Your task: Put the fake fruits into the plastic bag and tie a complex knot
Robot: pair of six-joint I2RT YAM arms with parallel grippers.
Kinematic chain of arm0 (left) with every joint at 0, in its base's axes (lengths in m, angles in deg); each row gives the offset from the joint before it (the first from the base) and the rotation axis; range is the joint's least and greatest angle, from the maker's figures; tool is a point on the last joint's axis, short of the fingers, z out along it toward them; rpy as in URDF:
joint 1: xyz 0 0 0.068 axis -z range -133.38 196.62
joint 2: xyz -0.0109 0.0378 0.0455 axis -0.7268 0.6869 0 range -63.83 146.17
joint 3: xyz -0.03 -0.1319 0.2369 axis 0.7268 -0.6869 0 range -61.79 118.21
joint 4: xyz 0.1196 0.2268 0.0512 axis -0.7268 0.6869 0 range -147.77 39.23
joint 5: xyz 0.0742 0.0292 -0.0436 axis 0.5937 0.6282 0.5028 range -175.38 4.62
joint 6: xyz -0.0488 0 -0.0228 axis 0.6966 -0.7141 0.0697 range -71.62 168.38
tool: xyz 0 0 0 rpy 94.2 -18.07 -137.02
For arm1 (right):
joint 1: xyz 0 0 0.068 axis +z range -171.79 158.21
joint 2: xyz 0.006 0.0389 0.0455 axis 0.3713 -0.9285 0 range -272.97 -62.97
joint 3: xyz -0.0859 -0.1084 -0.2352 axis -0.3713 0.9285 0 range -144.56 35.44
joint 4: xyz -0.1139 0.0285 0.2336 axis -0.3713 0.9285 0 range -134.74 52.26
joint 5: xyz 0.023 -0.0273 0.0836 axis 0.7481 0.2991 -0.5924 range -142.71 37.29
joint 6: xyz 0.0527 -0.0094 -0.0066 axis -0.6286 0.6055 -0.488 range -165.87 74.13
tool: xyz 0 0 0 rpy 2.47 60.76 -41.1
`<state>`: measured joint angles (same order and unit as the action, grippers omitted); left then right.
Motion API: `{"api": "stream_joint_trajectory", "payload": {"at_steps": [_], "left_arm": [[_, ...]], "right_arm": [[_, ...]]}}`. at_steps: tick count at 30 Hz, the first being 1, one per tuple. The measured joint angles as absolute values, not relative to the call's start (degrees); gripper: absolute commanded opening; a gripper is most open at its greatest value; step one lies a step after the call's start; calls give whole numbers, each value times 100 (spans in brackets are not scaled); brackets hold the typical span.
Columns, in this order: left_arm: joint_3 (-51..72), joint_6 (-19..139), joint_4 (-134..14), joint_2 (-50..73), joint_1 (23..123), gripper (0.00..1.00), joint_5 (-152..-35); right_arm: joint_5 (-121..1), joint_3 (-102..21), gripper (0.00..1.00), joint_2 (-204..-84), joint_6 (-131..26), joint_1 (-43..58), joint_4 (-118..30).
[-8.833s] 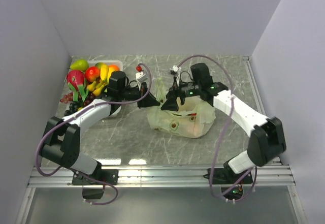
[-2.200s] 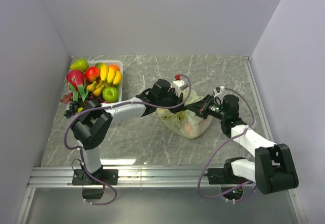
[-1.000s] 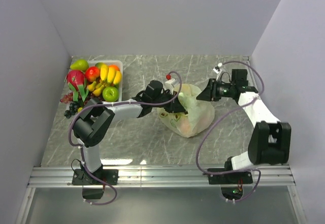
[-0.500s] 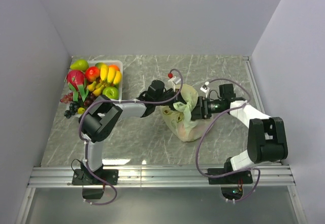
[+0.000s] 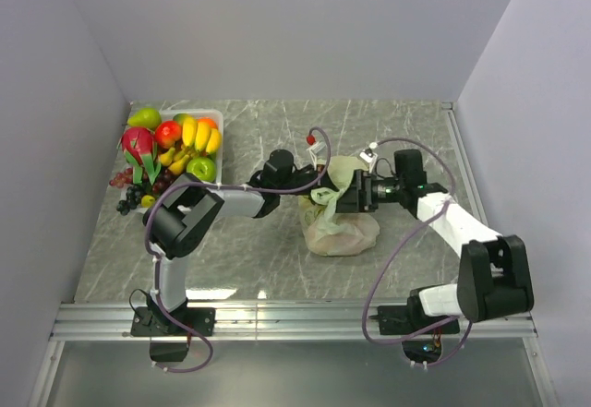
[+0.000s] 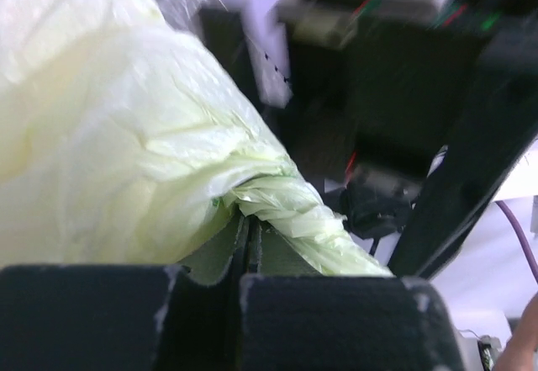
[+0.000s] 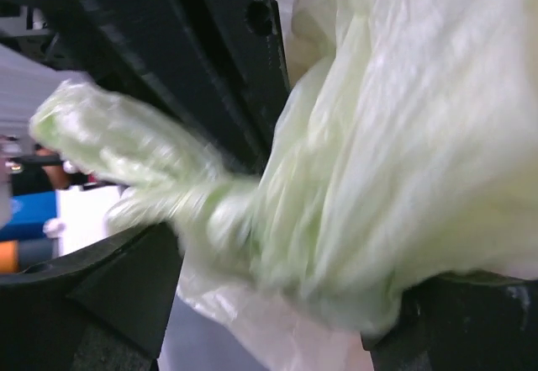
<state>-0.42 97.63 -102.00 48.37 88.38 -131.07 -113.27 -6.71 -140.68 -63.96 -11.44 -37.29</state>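
Observation:
The pale-green plastic bag (image 5: 343, 227) stands mid-table with fruit shapes showing dimly through it. My left gripper (image 5: 312, 191) is shut on a twisted handle strand (image 6: 296, 216) of the bag (image 6: 109, 135), pinched between its fingertips (image 6: 249, 230). From the right, my right gripper (image 5: 347, 193) stands open with the bag's gathered top (image 7: 353, 186) between its wide-apart fingers (image 7: 109, 295). Both grippers cover the bag's neck, so the knot is hidden. The other fake fruits (image 5: 175, 144) lie heaped at the back left.
A clear tray (image 5: 218, 114) holds the fruit heap, with dark grapes (image 5: 129, 195) spilling over its near side. Both arms' cables loop above the bag. Walls close in the left, right and back.
My right gripper swung in from the back right to the bag's top and closed slightly around it. The left gripper stayed shut on the handle. The bag shifted slightly toward the front.

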Motion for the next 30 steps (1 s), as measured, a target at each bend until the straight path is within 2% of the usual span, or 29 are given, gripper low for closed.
{"api": "stream_joint_trajectory", "payload": {"at_steps": [6,9,13,17,19,21,23,30], "left_arm": [[-162,9818,-10368,4837,8848,0,-13249],[-162,9864,-10423,4837,8848,0,-13293],[-162,9873,-10462,4837,8848,0,-13360],[-171,9905,-10615,4837,8848,0,-13424],[-171,9962,-10729,4840,8848,0,-13476],[-171,10050,-10864,4840,8848,1,-13513],[-171,10124,-11002,4840,8846,0,-13520],[-158,10351,-11271,4853,8838,0,-13531]], "right_arm": [[-11025,-1395,80,-13533,-4883,-1682,-1777],[-10940,-1611,75,-13437,-4365,-1815,-1170],[-10881,-1624,61,-13415,-4070,-1977,-851],[-10901,-1624,55,-13548,-4175,-1997,-956],[-10951,-1622,56,-13647,-4422,-1990,-1183],[-10973,-1607,66,-13701,-4730,-1949,-1513],[-10966,-1585,70,-13721,-5113,-1848,-1906],[-10933,-1482,75,-13784,-5906,-1385,-2818]]}}
